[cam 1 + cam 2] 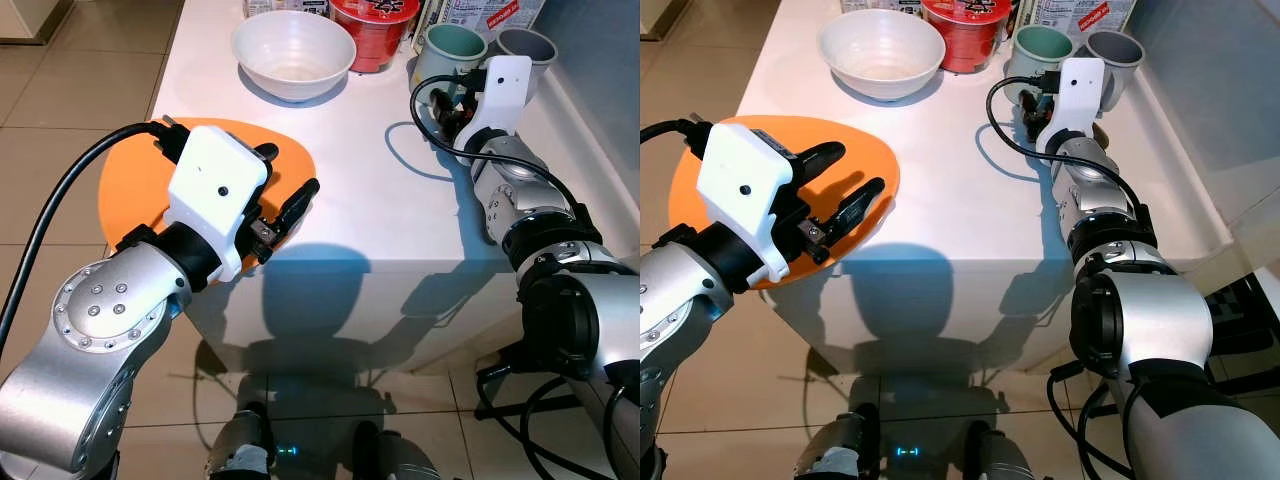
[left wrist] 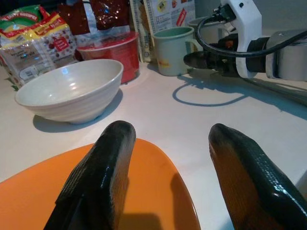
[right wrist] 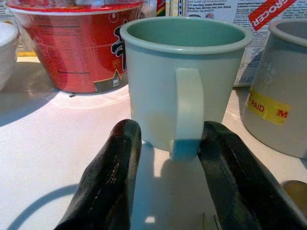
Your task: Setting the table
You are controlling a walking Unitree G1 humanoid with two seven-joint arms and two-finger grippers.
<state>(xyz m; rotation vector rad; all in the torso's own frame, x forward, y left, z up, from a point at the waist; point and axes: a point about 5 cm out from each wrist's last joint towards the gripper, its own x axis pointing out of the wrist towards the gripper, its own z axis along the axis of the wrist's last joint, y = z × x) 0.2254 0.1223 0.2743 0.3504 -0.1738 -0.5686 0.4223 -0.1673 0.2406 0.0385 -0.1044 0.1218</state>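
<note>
An orange plate [image 1: 135,185] lies on the white table [image 1: 370,200], overhanging its front left corner. My left gripper [image 1: 285,185] hovers open just over the plate's right part, its fingers [image 2: 112,158] spread and holding nothing. A pale green mug [image 3: 184,43] stands at the back right, handle turned toward me. My right gripper [image 3: 170,129] is low on the table in front of it, open, with a finger on each side of the handle [image 3: 188,110]. A white bowl [image 1: 293,52] sits at the back middle.
A red instant noodle cup [image 1: 375,30] stands between the bowl and the green mug. A grey mug [image 1: 527,45] is right of the green one, with snack bags [image 2: 29,33] and boxes [image 3: 211,7] behind. Tiled floor lies left of the table.
</note>
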